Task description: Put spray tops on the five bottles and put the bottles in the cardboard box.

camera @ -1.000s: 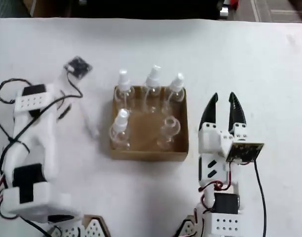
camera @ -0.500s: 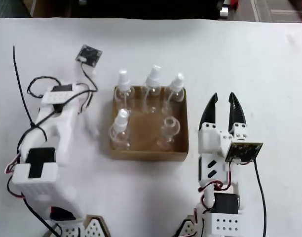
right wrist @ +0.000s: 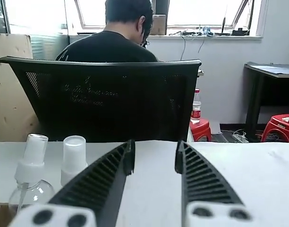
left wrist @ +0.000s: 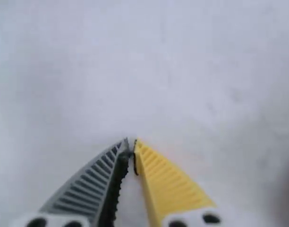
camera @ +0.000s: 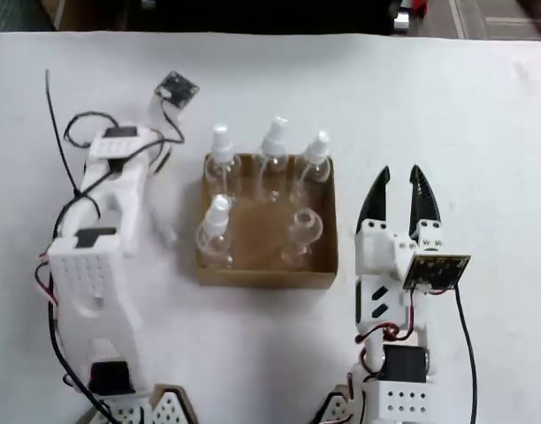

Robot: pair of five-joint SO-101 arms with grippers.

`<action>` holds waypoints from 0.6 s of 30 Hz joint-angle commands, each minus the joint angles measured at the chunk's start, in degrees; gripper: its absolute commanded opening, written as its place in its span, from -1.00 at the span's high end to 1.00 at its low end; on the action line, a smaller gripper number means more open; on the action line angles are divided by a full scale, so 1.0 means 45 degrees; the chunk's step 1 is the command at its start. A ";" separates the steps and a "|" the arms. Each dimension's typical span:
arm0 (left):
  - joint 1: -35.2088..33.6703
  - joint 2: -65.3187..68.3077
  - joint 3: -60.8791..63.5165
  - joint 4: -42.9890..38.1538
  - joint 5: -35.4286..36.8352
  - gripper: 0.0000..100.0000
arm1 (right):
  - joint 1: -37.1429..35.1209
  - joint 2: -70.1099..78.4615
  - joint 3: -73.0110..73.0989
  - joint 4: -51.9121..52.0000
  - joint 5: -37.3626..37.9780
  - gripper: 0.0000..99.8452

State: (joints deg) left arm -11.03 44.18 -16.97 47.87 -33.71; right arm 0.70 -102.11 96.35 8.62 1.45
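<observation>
Cardboard box [camera: 267,277] is set mid-table between the arms, with all five bottles [camera: 273,172] stood inside. Spray tops [camera: 276,132] are fitted on four: the back row of three plus the front-left bottle [camera: 216,231]. Front-right bottle [camera: 303,231] is uncapped. Left gripper [left wrist: 131,152] is closed tip to tip, empty, held over bare table [left wrist: 182,71]. Right gripper [camera: 399,178] is parked just beside the box, jaws slightly parted, empty.
</observation>
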 commanded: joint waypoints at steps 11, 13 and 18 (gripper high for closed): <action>-0.3136 0.0987 -0.4259 0.7951 -0.5509 0.95 | -0.0381 -0.0088 0.0098 0.0068 0.0215 0.75; -0.3468 0.0987 -0.4317 0.9358 -0.7033 0.95 | -0.0381 -0.0088 0.0098 0.0068 0.0215 0.75; -0.4073 0.0654 -0.4200 1.2034 -0.9514 0.95 | -0.0381 -0.0088 0.0098 0.0068 0.0215 0.75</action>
State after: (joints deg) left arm -27.65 49.27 -34.81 95.52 -71.25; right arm -0.79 -102.11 96.35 8.62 1.71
